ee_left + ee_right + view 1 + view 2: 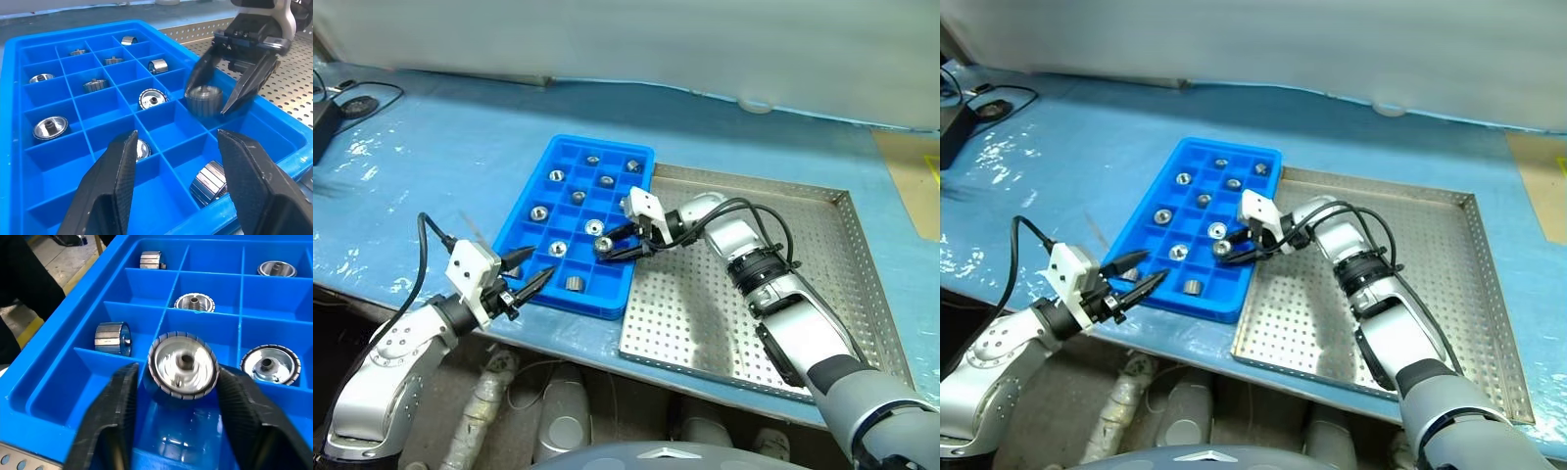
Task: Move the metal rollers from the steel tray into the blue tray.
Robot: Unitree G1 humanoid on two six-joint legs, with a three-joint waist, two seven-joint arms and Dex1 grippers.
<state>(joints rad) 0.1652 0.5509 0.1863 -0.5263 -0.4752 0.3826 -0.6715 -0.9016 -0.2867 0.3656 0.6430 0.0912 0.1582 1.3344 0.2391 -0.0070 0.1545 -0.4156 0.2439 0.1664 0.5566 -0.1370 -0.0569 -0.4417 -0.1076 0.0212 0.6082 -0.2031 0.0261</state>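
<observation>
Holding, blue tray (pixel 10 98): eleven metal rollers (pixel 539 211) lying in its square compartments, one per compartment, counted in the left wrist and head views. From the head views the right gripper hides one of them.
Twelfth roller (pixel 183 364): between the fingertips of the right gripper (pixel 615 247), over a compartment near the tray's right wall, its hole facing the wrist camera.
Right gripper state: jaws parted; right wrist view shows a thin gap on each side of the roller, so it is not clamped.
Left gripper (pixel 534 267) state: jaws well apart, nothing in them, hanging at the blue tray's near-left edge and pointing across it.
Steel tray (pixel 822 255): perforated base, just beside the blue tray's right wall; the right arm reaches across it.
Roller poses: most sit flat with the hole up, a few lie on their sides, including one in the near row.
Surface (pixel 460 127): blue sheet, carries both trays.
Count: two trays, twelve rollers, two grippers.
</observation>
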